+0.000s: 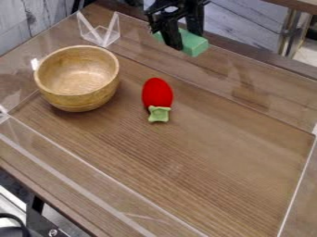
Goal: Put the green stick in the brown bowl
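My black gripper (181,35) hangs at the top centre of the camera view, shut on the green stick (194,43), a small mint-green block that sticks out below and to the right of the fingers, in the air above the table. The brown bowl (77,78), round and wooden, stands on the table at the left with nothing visible inside. The gripper is up and to the right of the bowl, well apart from it.
A red strawberry-like toy (156,95) with a light green stem lies mid-table, right of the bowl. Clear plastic walls (98,30) rim the wooden table (186,167), with a folded clear piece at the back left.
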Controlling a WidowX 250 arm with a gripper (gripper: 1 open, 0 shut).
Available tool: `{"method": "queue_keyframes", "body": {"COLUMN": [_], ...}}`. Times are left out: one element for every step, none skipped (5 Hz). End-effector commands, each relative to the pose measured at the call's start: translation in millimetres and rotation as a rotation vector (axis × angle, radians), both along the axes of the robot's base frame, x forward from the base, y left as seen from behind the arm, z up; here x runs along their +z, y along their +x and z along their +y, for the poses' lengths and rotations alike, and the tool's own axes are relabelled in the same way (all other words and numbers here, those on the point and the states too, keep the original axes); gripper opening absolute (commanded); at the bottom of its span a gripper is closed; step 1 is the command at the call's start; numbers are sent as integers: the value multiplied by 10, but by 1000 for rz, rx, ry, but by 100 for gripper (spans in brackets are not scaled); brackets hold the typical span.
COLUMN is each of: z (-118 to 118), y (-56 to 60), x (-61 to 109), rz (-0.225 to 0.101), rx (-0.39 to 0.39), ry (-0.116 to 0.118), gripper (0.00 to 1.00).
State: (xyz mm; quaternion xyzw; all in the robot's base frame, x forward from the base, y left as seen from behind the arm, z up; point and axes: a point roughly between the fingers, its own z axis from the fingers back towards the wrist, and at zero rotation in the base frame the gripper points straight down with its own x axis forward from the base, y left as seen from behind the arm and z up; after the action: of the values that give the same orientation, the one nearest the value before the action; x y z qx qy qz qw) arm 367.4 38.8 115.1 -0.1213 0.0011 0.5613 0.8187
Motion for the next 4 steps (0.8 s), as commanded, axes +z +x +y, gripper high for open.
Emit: {"method": "queue_keyframes", "body": {"z": [-39, -60, -79, -99], "y": [20, 17, 23, 20], "x": [281, 276, 279, 287], "rz": [-91, -95, -98, -101], "rx": [-3, -4, -4, -6], "ry": [18, 13, 7, 0], "gripper": [0, 0, 0, 0]}}
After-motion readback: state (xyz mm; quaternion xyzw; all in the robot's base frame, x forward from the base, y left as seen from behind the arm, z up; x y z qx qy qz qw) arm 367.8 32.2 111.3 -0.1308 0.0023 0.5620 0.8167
